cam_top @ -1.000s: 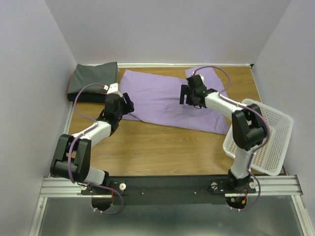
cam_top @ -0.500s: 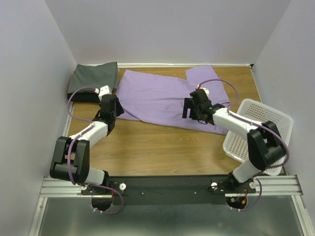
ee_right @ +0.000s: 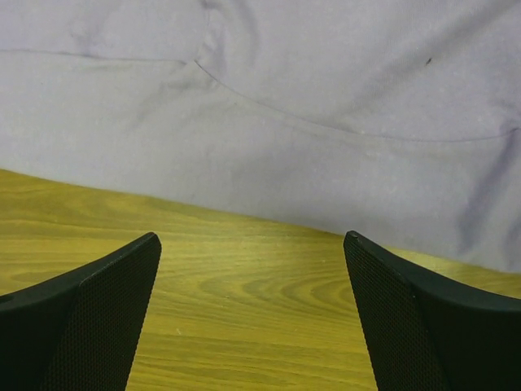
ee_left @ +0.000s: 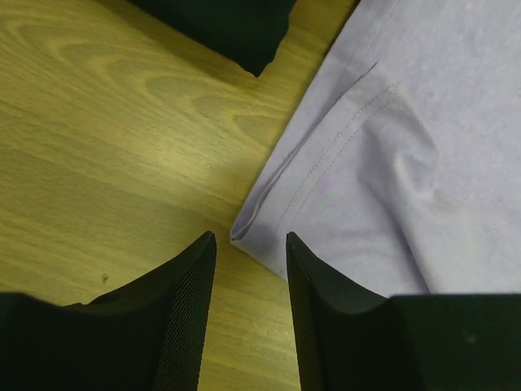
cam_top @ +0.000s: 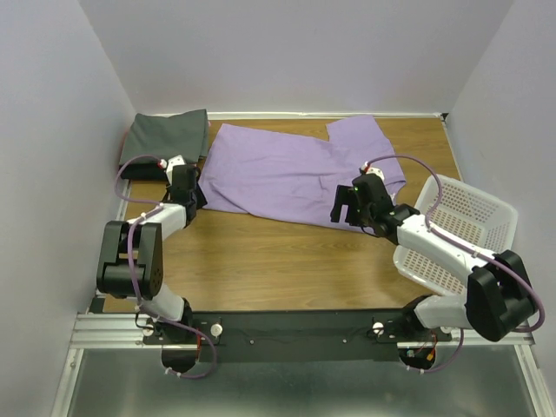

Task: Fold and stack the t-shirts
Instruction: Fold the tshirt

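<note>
A lavender t-shirt [cam_top: 287,169] lies spread flat across the back of the table. A folded dark grey t-shirt [cam_top: 165,137] sits at the back left corner. No pinkish shirt is in view. My left gripper [cam_top: 184,193] hovers at the lavender shirt's near left corner [ee_left: 244,232], jaws slightly apart and empty [ee_left: 248,238]. The dark grey shirt's edge [ee_left: 236,24] shows just beyond. My right gripper [cam_top: 343,208] is wide open and empty [ee_right: 251,240] over bare wood, just short of the lavender shirt's near hem [ee_right: 285,138].
A white mesh basket [cam_top: 465,239] stands tilted at the right edge, beside my right arm. Bare wooden table [cam_top: 278,261] lies between the shirt and the arm bases. Grey walls close in the left, back and right.
Both grippers have let go and pulled back off the lavender shirt, the left one leftward, the right one toward the near edge. The shirt lies as it did before, its right sleeve spread out.
</note>
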You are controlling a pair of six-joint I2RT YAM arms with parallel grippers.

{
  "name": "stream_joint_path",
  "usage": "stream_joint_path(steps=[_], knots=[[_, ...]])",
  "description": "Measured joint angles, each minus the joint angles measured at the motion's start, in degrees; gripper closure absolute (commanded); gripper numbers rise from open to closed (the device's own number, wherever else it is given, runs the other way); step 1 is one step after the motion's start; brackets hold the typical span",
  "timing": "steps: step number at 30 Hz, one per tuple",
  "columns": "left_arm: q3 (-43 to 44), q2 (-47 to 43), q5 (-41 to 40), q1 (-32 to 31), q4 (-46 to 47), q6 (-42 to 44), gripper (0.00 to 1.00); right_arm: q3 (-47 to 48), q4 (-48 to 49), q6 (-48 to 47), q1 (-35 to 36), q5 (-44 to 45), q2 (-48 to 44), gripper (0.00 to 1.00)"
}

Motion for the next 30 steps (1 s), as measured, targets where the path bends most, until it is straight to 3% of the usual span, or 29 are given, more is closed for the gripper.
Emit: stream_joint_path(steps=[5,9,12,13,30], knots=[[2.2,4.2,1.5,0.0,-0.9,0.6,0.53,-1.5,0.0,-0.1,0.0,-0.3,-0.1,0.0],[3.5,6.4,1.9,0.0,-1.8,0.9,0.62,-1.8,0.3,-0.3,0.0,-0.3,-0.1,0.0],[4.1,6.9,2.2,0.0,-2.1,1.2,0.94,-1.8,1.0,-0.3,0.0,-0.6,0.5,0.0],[4.5,7.2,2.4,0.0,-2.3,1.4,1.0,-1.8,1.2,-0.3,0.0,-0.7,1.0,0.0],[5.6,6.4,2.8,0.7,-3.7,4.2,1.0,-0.7,3.2,-0.3,0.0,1.7,13.1,0.0]])
